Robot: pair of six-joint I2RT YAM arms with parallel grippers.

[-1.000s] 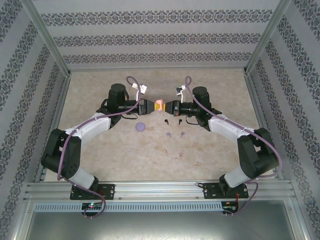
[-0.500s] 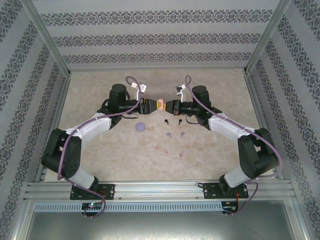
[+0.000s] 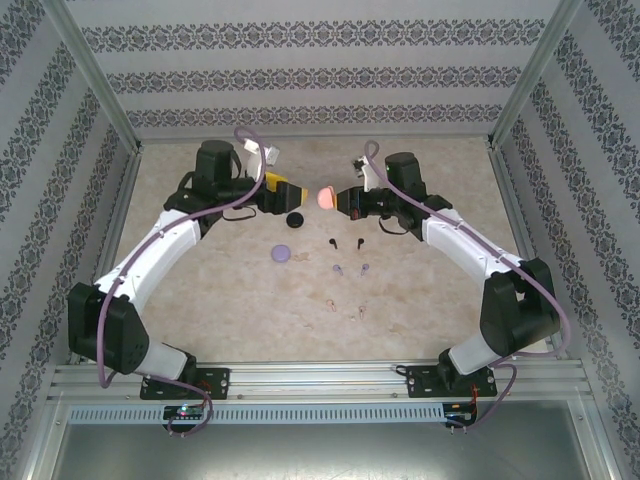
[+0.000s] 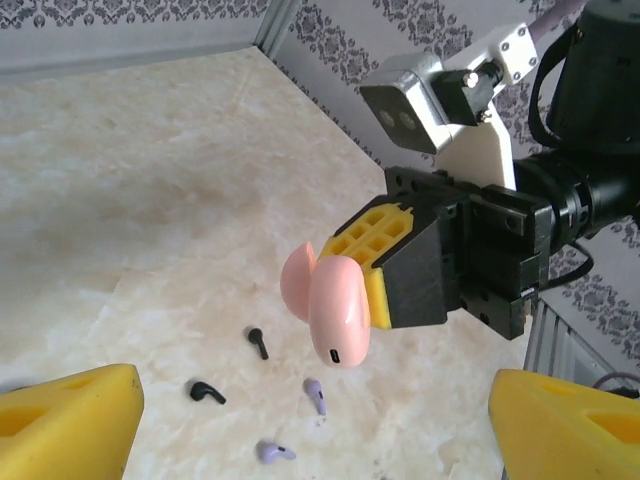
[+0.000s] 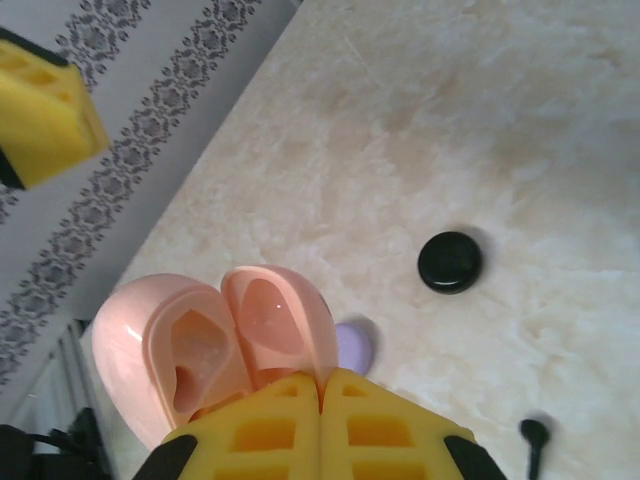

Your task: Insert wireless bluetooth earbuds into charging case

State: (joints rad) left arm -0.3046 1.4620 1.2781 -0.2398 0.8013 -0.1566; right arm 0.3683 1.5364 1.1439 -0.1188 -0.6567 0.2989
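Backed off since half a sec ago, L arm now sits up and left of the pink case (image 3: 327, 197); L jaws wide apart, holding nothing; R jaws clamped on the case's lid, lid hinged open, wells look bare, case held clear of the worktop (image 3: 400, 320). Pinkish buds (image 3: 358, 311) lie on the worktop nearer the bases, well apart from the case; black buds (image 4: 258, 343) and lilac buds (image 4: 315, 395) lie between. I reckon opening's done; next, L goes back to take hold of the pink case; each pinkish bud needs a fine pinch on something tiny, then seating stem-first in a well.
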